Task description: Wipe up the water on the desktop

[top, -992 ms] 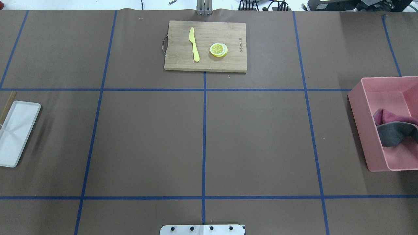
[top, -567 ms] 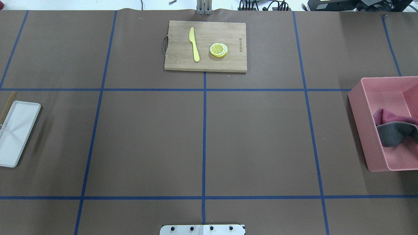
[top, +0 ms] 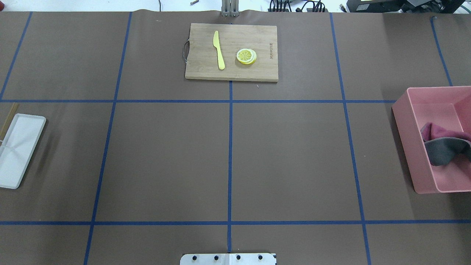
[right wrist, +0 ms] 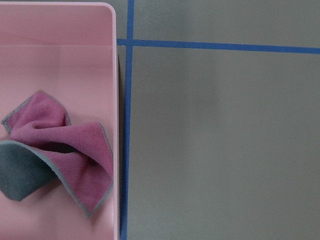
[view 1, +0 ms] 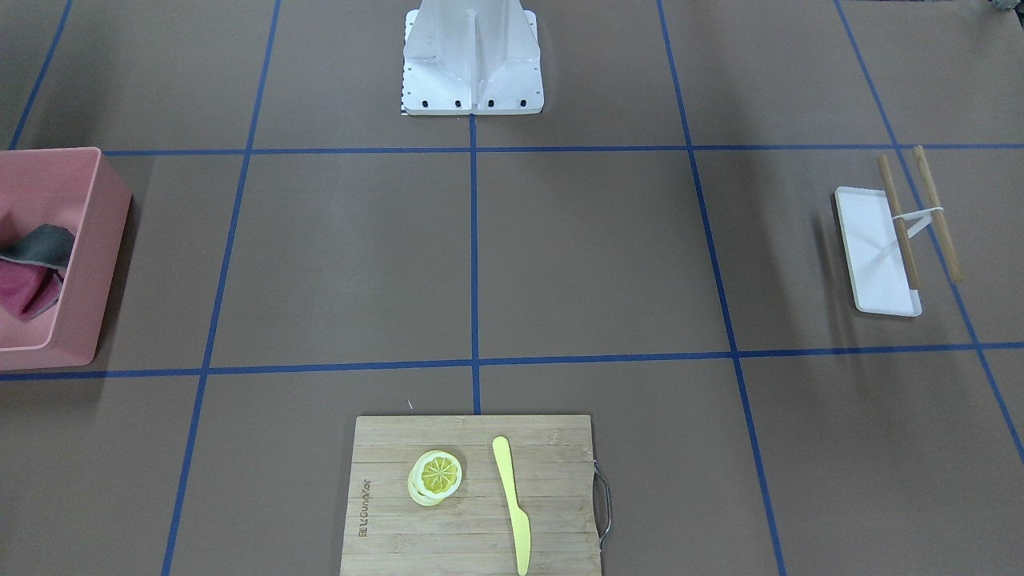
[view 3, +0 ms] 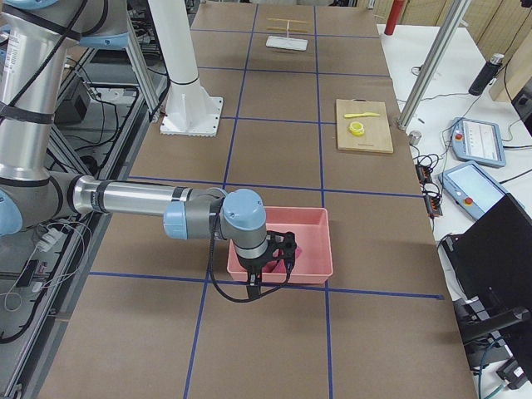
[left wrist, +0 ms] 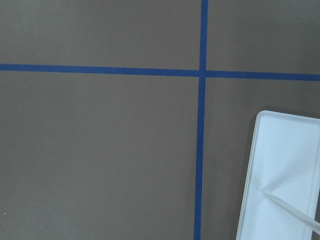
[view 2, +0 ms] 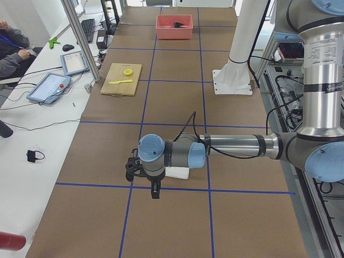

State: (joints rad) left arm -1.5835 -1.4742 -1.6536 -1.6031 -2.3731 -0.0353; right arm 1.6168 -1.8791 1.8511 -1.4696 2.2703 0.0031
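The desktop (top: 294,154) is a flat brown tabletop divided by blue tape lines; no water shows on it in any view. A pink and grey cloth (top: 443,145) lies crumpled in a pink bin (top: 406,129) at the right edge, and shows in the right wrist view (right wrist: 65,150) and the front view (view 1: 32,272). My right gripper (view 3: 278,253) hangs above that bin; I cannot tell if it is open or shut. My left gripper (view 2: 132,167) hangs beside the white tray (view 2: 177,173); I cannot tell its state either.
A bamboo cutting board (top: 254,71) at the far centre carries a yellow knife (top: 219,49) and lemon slices (top: 246,56). A white tray (top: 18,147) with two wooden sticks (view 1: 936,212) lies at the left edge. The robot base plate (top: 228,258) is at the near centre.
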